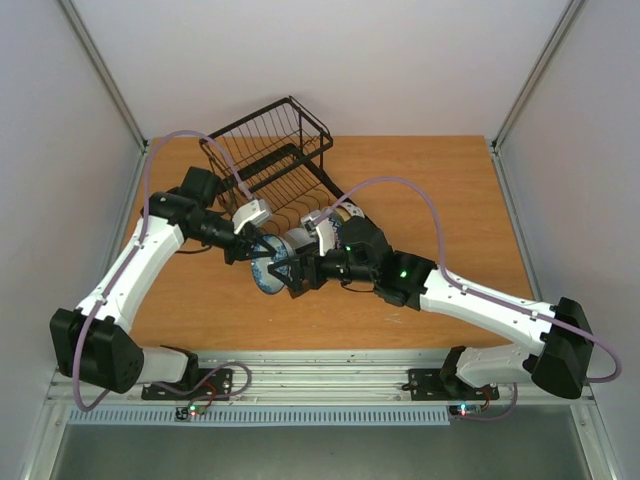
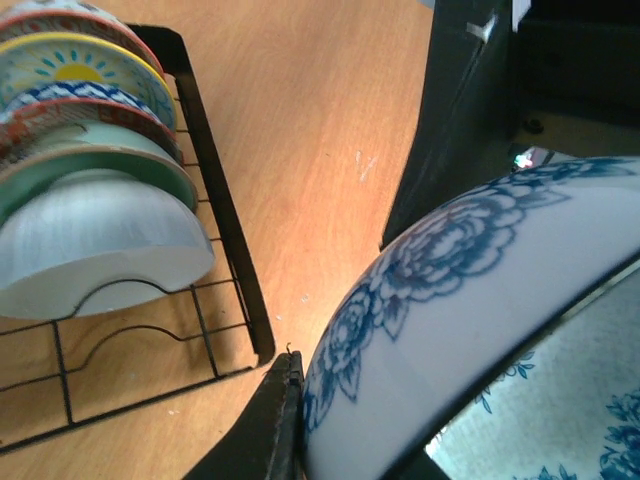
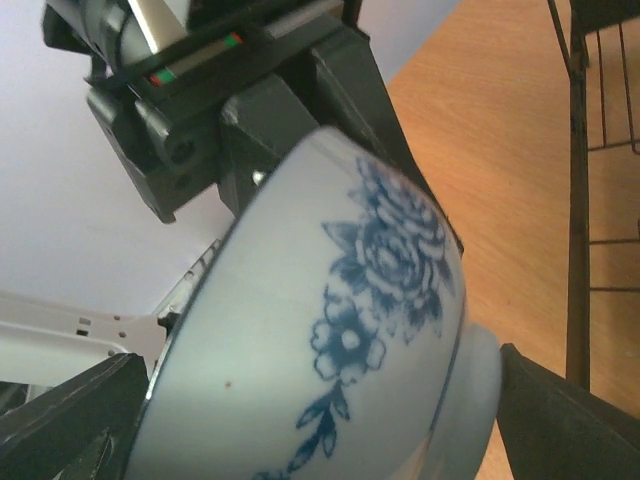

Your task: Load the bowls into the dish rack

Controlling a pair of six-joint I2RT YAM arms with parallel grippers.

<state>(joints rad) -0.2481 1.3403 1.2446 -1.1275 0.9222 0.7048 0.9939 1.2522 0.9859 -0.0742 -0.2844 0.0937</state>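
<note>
My left gripper [image 1: 262,256] clamped the rim of the blue-and-white bowl [image 3: 330,330]. My right gripper [image 1: 289,275] gaped wide, fingers [image 3: 570,420] straddling that bowl, near the dish rack [image 1: 262,150].

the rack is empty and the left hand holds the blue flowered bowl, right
Not empty: the left wrist view shows several bowls standing in the slots of the dish rack. The rest is right: the left hand holds the blue flowered bowl.
</note>
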